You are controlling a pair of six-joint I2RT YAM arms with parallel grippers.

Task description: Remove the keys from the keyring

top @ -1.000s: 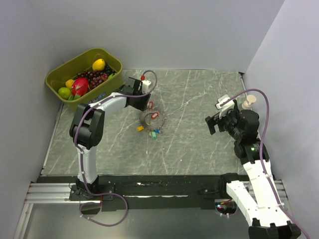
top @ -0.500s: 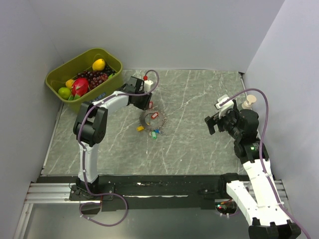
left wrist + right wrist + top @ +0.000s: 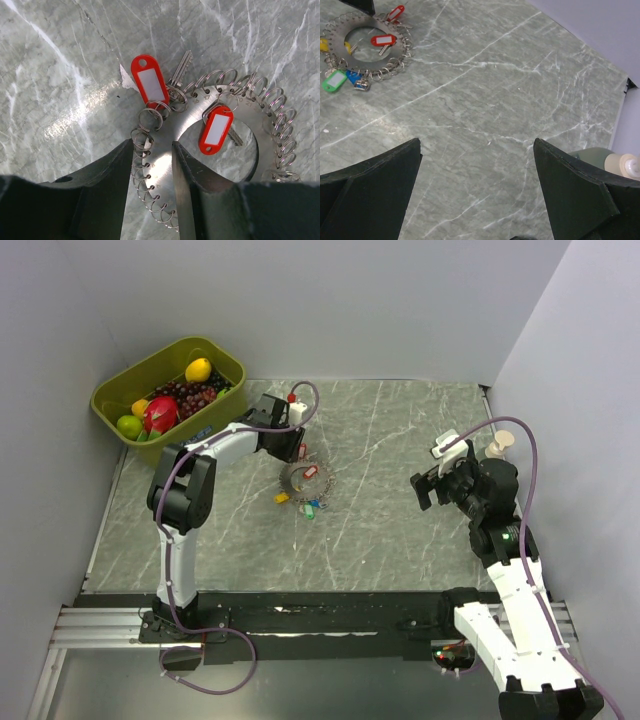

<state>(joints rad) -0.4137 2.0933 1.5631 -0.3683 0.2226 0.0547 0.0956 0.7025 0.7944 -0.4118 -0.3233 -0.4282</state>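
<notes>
The keyring (image 3: 165, 175) is a flat silvery ring plate edged with small wire loops, lying on the marble table (image 3: 400, 440). Two red-tagged keys (image 3: 150, 82) hang from its loops, one (image 3: 216, 129) across the hole. Yellow (image 3: 282, 497), green and blue keys (image 3: 313, 507) lie at its near side. My left gripper (image 3: 152, 145) straddles the plate's band, one finger against the outer loops and one at the inner edge, still part open. My right gripper (image 3: 476, 145) hovers wide open far to the right, holding nothing; the keyring (image 3: 367, 60) shows at its view's top left.
An olive basket (image 3: 225, 358) of fruit stands at the back left, close behind the left arm. A small bottle (image 3: 497, 445) stands near the right wall beside the right gripper. Walls close the table at the back and right.
The left gripper's fingers have narrowed around the ring's band and the wrist shifted slightly. The right arm has not moved.
</notes>
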